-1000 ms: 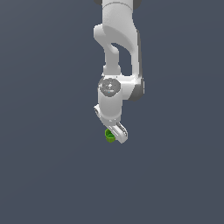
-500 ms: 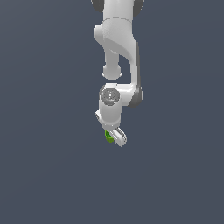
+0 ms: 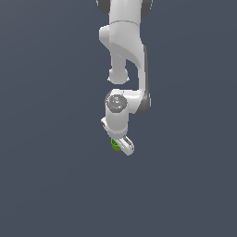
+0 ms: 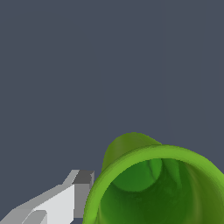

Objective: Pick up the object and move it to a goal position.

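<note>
Flat, even simulator light; soft shading, no cast shadows; edges perhaps slightly jagged.

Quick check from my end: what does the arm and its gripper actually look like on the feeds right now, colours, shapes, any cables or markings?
The arm is glossy white, built of rounded, bulbous links with dark grey bands at the joints. A grey circular cap sits on the wrist housing. The gripper is white too; the wrist view shows one blocky white finger with a dark grey tip pad. No cables show, but the grey cap has small, faint markings.

a flat, even slate-grey backdrop (image 3: 41, 176) fills both views, with no seam, edge or shadow showing.
</note>
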`<state>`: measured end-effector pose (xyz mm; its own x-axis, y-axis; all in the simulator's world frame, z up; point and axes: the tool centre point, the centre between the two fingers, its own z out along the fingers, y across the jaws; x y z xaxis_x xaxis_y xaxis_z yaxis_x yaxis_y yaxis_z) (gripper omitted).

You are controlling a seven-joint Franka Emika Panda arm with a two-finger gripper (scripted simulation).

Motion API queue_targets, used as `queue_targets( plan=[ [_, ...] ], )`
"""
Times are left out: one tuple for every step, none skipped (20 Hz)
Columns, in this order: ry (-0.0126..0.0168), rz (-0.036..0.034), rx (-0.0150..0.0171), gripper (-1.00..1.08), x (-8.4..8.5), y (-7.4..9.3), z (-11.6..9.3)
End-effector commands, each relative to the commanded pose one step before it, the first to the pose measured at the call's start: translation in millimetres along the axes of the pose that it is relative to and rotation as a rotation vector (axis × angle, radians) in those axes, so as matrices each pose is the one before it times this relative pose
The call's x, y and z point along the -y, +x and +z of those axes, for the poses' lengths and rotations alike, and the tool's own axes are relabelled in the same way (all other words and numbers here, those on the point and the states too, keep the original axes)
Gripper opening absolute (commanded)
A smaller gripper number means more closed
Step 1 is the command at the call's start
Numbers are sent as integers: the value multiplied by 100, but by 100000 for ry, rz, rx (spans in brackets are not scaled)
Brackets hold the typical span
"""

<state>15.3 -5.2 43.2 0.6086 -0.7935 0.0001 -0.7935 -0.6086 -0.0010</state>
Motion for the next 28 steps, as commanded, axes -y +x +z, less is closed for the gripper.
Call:
queue_targets(
  plan=[
    [-103, 72, 19, -100, -64, 34, 76],
    [0, 0, 0, -100, 0, 0, 0],
    [0, 0, 0, -100, 0, 0, 0],
    [98, -66, -17, -100, 56, -30, -70],
    [0, 0, 0, -100, 19, -10, -30],
    [0, 0, 0, -100, 58, -30, -91],
    [0, 0, 0, -100, 97, -49, -152],
    [0, 0, 0, -100, 135, -69, -212],
    [0, 0, 0, -100, 173, -88, -272],
    [0, 0, 0, -100, 210, -106, -331],
    [0, 0, 0, -100, 247, -125, -388],
    [-30, 28, -26, -100, 273, -130, -440],
    [0, 0, 0, -100, 318, -160, -500],
    [0, 0, 0, -100, 352, -176, -554],
    [0, 0, 0, -100, 385, -193, -607],
    [-29, 25, -30, -100, 411, -197, -654],
    [0, 0, 0, -100, 449, -223, -708],
    [-29, 24, -32, -100, 474, -227, -752],
    [0, 0, 0, -100, 506, -248, -795],
    [0, 0, 0, -100, 526, -257, -827],
    [-39, 32, -47, -100, 536, -252, -847],
    [0, 0, 0, -100, 556, -269, -871],
    [0, 0, 0, -100, 567, -272, -886],
    [-27, 22, -34, -100, 571, -267, -893],
    [0, 0, 0, -100, 581, -275, -904],
    [0, 0, 0, -100, 586, -276, -908],
    [0, 0, 0, -100, 590, -275, -910],
    [-27, 23, -33, -100, 588, -267, -906]
  ],
)
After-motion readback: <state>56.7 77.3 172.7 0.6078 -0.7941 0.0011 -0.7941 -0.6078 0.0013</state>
